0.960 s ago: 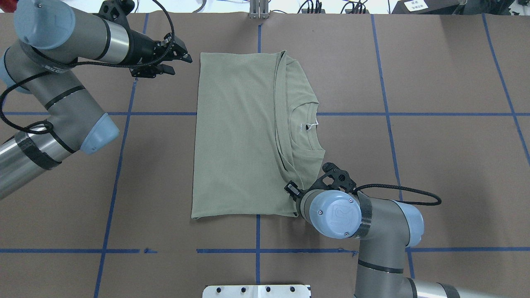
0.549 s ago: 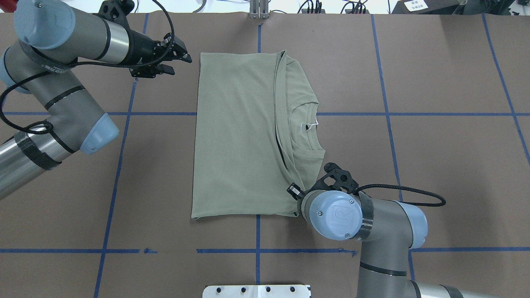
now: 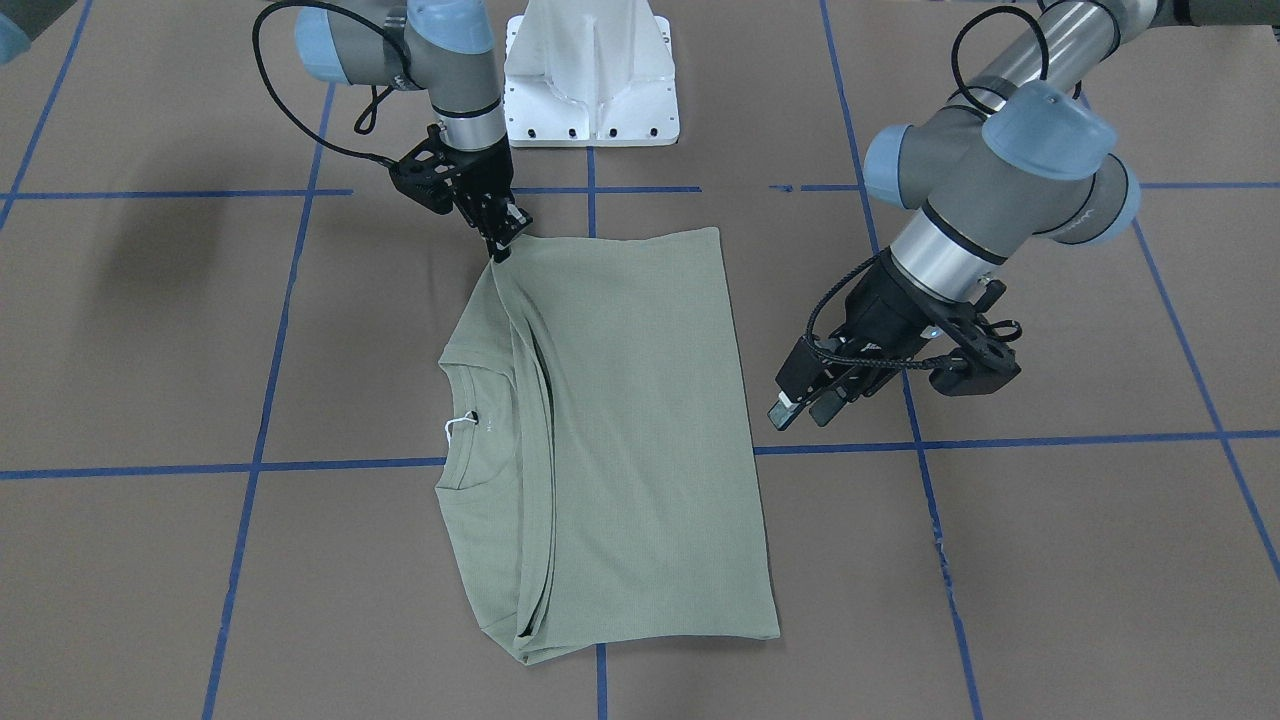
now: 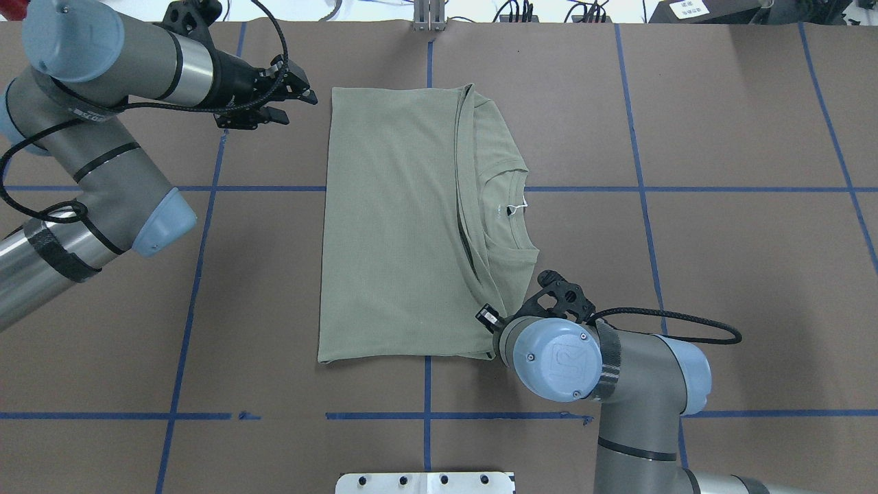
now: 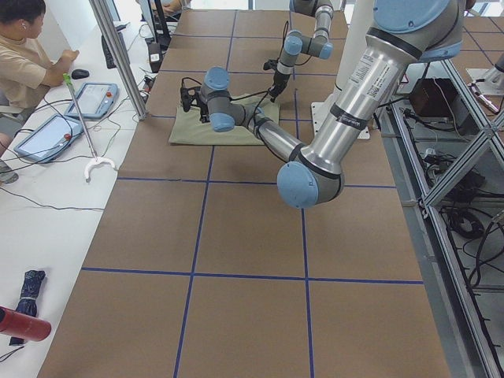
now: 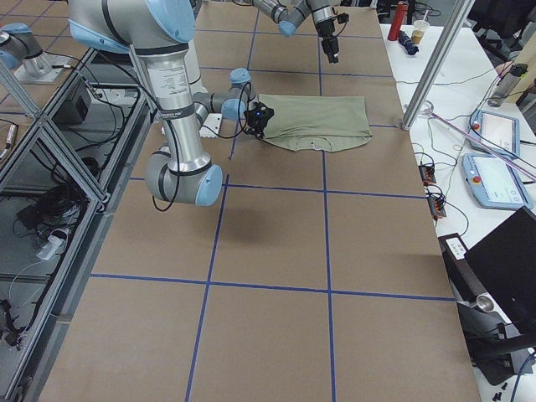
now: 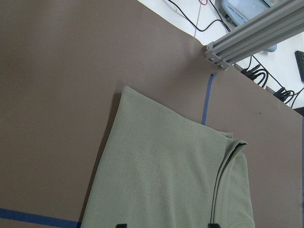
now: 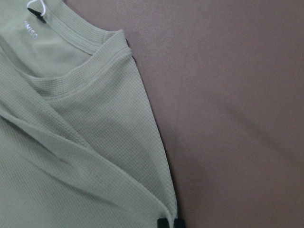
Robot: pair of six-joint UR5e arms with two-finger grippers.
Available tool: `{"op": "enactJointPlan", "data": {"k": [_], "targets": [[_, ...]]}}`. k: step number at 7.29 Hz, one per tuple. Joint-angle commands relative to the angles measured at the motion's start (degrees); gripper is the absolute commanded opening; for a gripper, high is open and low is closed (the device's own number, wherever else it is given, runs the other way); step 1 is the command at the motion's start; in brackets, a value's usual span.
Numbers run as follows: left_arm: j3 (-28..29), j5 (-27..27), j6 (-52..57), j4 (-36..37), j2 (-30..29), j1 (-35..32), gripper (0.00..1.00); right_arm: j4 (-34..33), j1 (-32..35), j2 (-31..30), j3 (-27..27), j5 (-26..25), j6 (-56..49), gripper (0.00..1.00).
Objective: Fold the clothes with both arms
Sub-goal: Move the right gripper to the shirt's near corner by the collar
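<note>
The sage-green shirt point(image 4: 391, 226) lies folded flat on the brown table, collar and white tag string point(image 4: 519, 206) on its right side. It also shows in the front view point(image 3: 620, 420). My right gripper point(image 3: 500, 248) stands at the shirt's near right corner. In the right wrist view point(image 8: 169, 222) its tips sit close together on the folded edge of the shirt point(image 8: 85, 142). My left gripper point(image 4: 293, 106) is open and empty, hovering just left of the shirt's far left corner. The left wrist view shows the shirt point(image 7: 166, 180) ahead of it.
The white base pedestal point(image 3: 590, 70) stands at the robot's side of the table. Blue tape lines point(image 4: 425, 415) cross the brown surface. An aluminium post point(image 4: 429, 17) rises at the far edge. An operator point(image 5: 24, 55) sits with tablets beyond that edge.
My right arm has shifted slightly to the right and toward the robot, and the shirt's fold near it has opened a little. My left arm has barely moved.
</note>
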Motion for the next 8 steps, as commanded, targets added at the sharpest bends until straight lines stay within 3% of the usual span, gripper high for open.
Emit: {"op": "enactJointPlan", "data": {"k": [1,2,4,6,8], "targets": [[-2.8,0.7,-6.8,-0.1,1.5,1.8,0.65,-0.4,0.1,-1.1,2.0,0.1,0.0,0.00],[-6.5,2.7,-9.7,0.0,4.0,4.2,0.65,-0.4,0.1,-1.3,2.2,0.1,0.0,0.00],[-14.7,12.3,-15.7,1.6,11.2,14.7,0.65,-0.4,-0.3,-2.3,4.2,0.4,0.5,0.00],[-24.8,22.1,-21.5,16.1,13.6,27.4,0.66,-0.4,-0.8,-2.7,4.4,0.5,1.0,0.00],[-24.4,26.9,-26.3,17.9,15.7,35.7,0.65,-0.4,-0.8,-2.8,4.4,0.5,0.9,0.00]]}}
